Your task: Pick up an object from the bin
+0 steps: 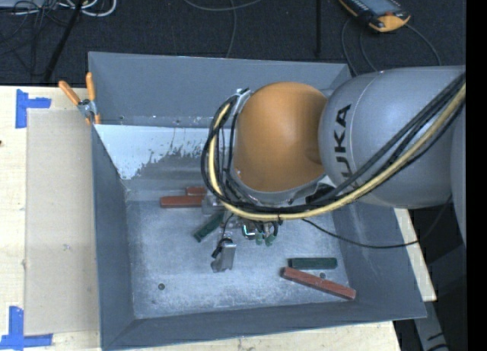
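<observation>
On the grey arm [396, 144] the letters "KA" can be read (the start of the word is hidden behind the orange cover [278, 136]). The gripper [224, 253] hangs low over the middle of the bin [114, 266], and how far it is open cannot be told. A dark green stick [205, 230] lies tilted just to its left, its near end lost under the wrist. A brown stick [183, 201] lies beyond it. Another green stick [312, 263] and a reddish-brown stick [319, 283] lie close together to the right.
</observation>
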### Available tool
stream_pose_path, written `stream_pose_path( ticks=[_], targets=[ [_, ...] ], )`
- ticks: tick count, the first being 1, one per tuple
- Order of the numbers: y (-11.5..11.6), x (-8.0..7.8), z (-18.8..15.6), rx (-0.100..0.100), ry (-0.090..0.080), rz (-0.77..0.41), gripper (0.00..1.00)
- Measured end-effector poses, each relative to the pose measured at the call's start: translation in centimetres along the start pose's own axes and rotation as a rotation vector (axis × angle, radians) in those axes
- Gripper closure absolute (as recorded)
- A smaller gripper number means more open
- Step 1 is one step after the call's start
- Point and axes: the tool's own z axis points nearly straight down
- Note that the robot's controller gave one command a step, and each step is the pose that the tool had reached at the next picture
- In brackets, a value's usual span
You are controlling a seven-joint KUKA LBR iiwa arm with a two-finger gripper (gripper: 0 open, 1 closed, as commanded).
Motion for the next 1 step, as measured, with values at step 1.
stream_pose_path(
  ticks=[1],
  targets=[
    [-0.07, -0.18, -0.39, -0.001, -0.007, 0.004, 0.00]
  ],
)
